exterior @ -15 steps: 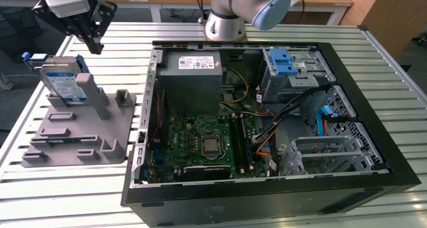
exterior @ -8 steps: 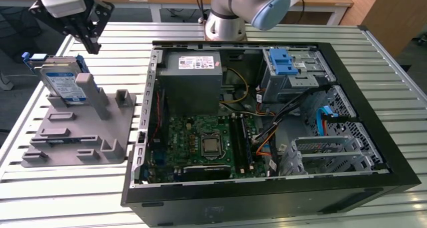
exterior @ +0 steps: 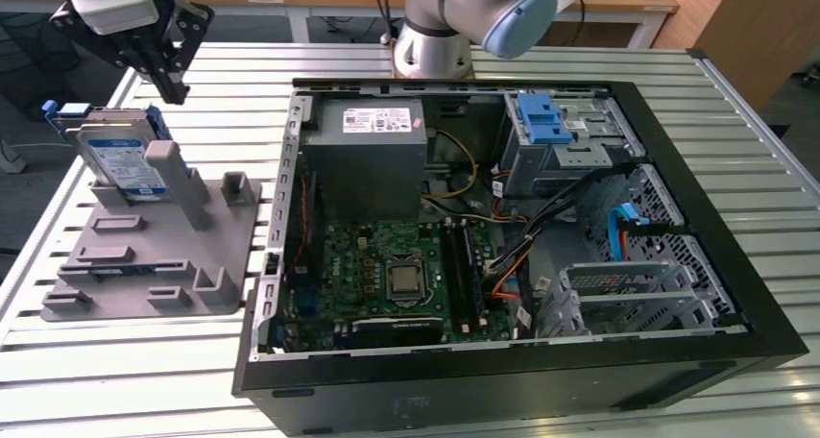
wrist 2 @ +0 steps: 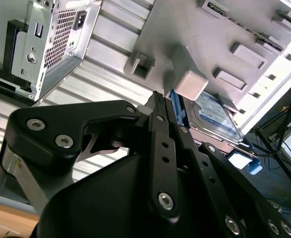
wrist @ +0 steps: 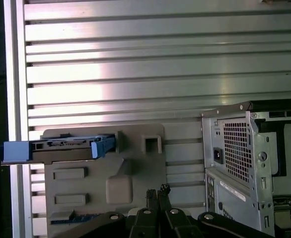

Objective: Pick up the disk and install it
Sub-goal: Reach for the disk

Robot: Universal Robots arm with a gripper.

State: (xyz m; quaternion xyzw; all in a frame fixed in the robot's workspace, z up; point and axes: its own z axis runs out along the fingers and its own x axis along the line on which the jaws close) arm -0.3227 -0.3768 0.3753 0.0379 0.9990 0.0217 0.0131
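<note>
The disk [exterior: 122, 159] stands on edge in a slot at the far end of the grey holder block [exterior: 141, 265], on the exterior view's left. It is silver with a white-and-blue label and a blue carrier frame. My gripper [exterior: 173, 85] hangs above and just behind it, apart from it, with the fingers shut and nothing between them. In the first wrist view the disk [wrist: 61, 148] shows edge-on, well off from the fingertips [wrist: 151, 193]. The second wrist view has the disk [wrist 2: 212, 116] just past the closed fingers [wrist 2: 158, 106].
An open computer case [exterior: 717, 352] lies on the slatted metal table [exterior: 115, 380], to the holder's right in the exterior view. Inside are a grey power-supply box [exterior: 372, 140], a motherboard [exterior: 384, 275] and a drive cage with a blue latch [exterior: 544, 126]. The arm's base [exterior: 433, 44] stands behind the case.
</note>
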